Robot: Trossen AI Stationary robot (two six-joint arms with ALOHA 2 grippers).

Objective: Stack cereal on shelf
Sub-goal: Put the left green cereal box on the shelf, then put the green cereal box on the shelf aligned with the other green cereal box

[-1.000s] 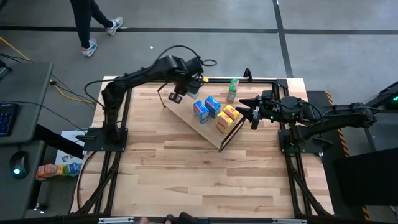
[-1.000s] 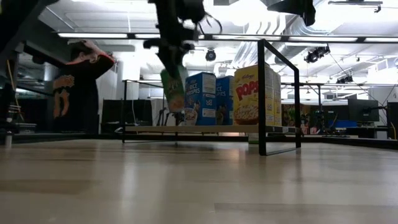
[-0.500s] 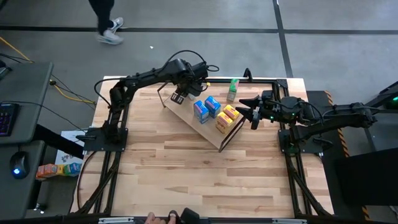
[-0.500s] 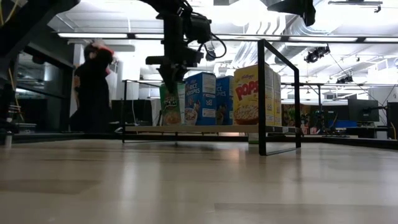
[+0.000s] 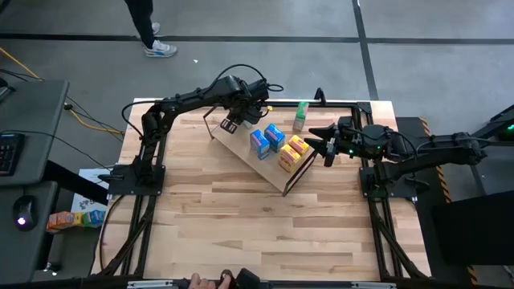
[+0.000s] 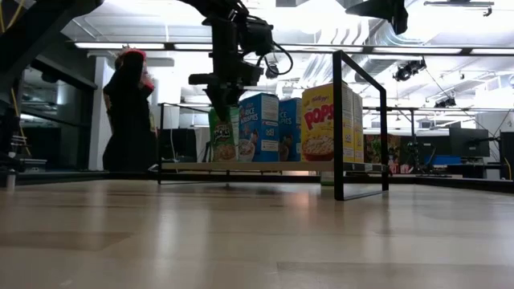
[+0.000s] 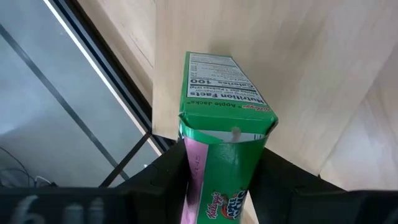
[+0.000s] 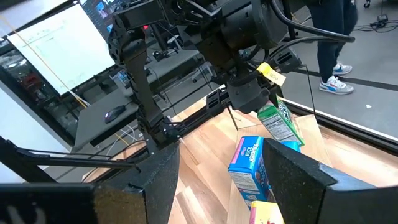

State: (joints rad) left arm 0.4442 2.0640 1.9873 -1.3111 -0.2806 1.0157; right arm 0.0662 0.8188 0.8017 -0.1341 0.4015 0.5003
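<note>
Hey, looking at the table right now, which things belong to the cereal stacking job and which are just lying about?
Job:
shelf
green box gripped by the left end effector
blue boxes
yellow boxes
second green box, behind the shelf
right end effector, open beside the shelf

Lying about:
person beyond the table
keyboard
mouse

Bright, even overhead light fills the room. In the low view, ceiling strip lights (image 6: 241,46) blow out to white, leaving the person (image 6: 131,112) a backlit silhouette, and the near worktop (image 6: 257,241) is soft and out of focus with pale glare.
</note>
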